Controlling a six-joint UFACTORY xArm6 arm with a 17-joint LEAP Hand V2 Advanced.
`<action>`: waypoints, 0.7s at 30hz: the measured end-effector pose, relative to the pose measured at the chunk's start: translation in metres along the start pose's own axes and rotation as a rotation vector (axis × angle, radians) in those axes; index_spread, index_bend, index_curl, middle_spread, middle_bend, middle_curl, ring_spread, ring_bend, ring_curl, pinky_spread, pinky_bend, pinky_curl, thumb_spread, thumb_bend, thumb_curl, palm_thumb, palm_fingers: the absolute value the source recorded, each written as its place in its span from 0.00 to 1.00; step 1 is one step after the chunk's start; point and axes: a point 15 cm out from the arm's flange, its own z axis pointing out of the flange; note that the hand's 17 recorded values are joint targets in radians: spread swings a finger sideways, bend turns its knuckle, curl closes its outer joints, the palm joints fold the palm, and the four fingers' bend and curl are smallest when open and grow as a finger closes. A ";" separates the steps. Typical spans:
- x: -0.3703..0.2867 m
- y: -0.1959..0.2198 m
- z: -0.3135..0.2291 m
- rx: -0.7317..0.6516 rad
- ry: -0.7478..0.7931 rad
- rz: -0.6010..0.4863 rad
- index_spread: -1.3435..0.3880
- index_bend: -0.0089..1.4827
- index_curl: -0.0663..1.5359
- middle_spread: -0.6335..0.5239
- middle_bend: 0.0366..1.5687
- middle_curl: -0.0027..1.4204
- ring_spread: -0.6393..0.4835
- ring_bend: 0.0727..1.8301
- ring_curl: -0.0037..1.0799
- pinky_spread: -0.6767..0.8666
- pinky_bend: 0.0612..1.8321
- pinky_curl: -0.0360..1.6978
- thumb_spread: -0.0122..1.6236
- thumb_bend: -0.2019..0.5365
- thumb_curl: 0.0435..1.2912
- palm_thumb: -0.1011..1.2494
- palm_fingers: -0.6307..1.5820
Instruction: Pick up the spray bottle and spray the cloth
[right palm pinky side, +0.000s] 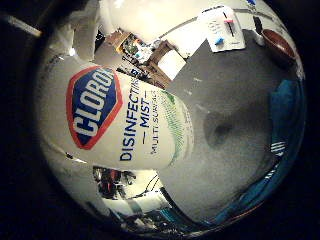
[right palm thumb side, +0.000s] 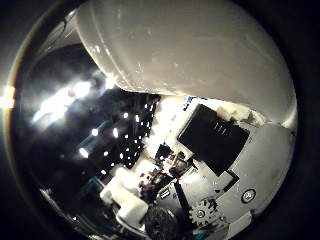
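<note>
The spray bottle (right palm pinky side: 120, 125) fills the little-finger-side view, its white labelled body pressed close against the palm; it hangs clear of the grey table (right palm pinky side: 235, 90) — its shadow falls on the surface below. A teal cloth (right palm pinky side: 287, 107) lies on the table at about three o'clock from the bottle, well apart from it. On the thumb side the bottle's smooth white wall looms overhead, and parts of the hand (right palm thumb side: 225, 170) curl under it, so the hand looks clamped round the body. I judge the plastic light, stiff but slick — best gripped at the waist, with a finger free for the trigger.
</note>
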 end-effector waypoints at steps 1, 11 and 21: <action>0.003 0.002 0.003 -0.002 -0.001 0.002 0.61 0.68 0.68 0.43 0.85 0.52 0.41 0.80 0.56 0.30 0.60 0.68 0.55 0.25 0.65 0.71 0.81; 0.023 0.016 0.020 -0.022 0.007 0.002 0.61 0.69 0.67 0.43 0.85 0.52 0.41 0.80 0.57 0.29 0.59 0.68 0.56 0.25 0.63 0.70 0.80; 0.046 0.024 0.019 -0.024 0.018 0.038 0.61 0.66 0.67 0.43 0.84 0.52 0.41 0.77 0.57 0.29 0.59 0.68 0.55 0.24 0.61 0.69 0.78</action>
